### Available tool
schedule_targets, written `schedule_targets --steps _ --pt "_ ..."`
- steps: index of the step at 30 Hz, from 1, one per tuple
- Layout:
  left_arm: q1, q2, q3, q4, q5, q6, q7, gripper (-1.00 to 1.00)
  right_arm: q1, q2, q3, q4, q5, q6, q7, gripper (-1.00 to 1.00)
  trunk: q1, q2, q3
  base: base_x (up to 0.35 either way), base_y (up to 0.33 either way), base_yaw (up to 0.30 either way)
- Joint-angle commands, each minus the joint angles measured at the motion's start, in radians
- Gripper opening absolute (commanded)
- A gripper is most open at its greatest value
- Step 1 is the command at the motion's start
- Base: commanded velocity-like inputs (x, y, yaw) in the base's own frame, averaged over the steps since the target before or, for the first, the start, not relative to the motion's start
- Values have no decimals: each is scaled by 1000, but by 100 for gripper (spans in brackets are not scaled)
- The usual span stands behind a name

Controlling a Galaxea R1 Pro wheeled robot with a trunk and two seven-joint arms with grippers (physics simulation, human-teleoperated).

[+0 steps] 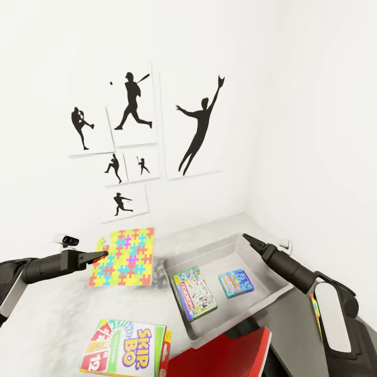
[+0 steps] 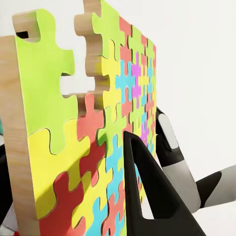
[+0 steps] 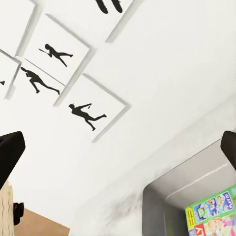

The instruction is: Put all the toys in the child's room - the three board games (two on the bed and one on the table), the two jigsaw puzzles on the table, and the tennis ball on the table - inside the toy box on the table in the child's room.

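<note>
A jigsaw puzzle (image 1: 124, 256) in bright interlocking colours hangs tilted above the table (image 1: 47, 319), with my left gripper (image 1: 104, 255) shut on its left edge. In the left wrist view a black finger (image 2: 147, 187) lies across the puzzle face (image 2: 54, 162). The grey toy box (image 1: 205, 251) sits to the right and holds the Monopoly game (image 1: 195, 293) and the small blue game (image 1: 236, 283). The Skip-Bo game (image 1: 125, 348) lies on the table's near edge. My right gripper (image 1: 246, 237) hovers open over the box's far corner, holding nothing. The tennis ball and the bed are out of view.
White walls meet in a corner right behind the table, the left one hung with black silhouette prints (image 1: 131, 104). A small white camera is mounted on my left arm. A red object (image 1: 225, 356) lies below the box's near side.
</note>
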Motion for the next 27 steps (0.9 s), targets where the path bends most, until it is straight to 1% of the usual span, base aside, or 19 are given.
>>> schedule_targets --steps 1,6,9,13,21,27 --pt "-1 0 0 0 1 11 -3 -100 -1 0 -2 0 3 2 3 100 1 -2 -2 51 -14 0" --pt "-1 1 0 0 1 11 -3 -100 -1 1 -2 1 29 -21 5 100 1 -2 -2 46 -91 0" --pt "-1 0 0 0 1 11 -3 -100 -1 1 -2 0 33 -24 7 100 1 -2 -2 141 -186 0" --pt "-1 1 0 0 0 11 -3 -100 -1 1 -2 0 35 -24 8 100 1 -2 -2 52 -64 22" --pt "-1 1 0 0 0 11 -3 -100 -1 1 -2 -1 35 -25 9 100 1 -2 -2 9 -9 219" --pt "-1 1 0 0 0 11 -3 -100 -1 0 -2 0 34 -25 10 100 1 -2 -2 112 -102 50"
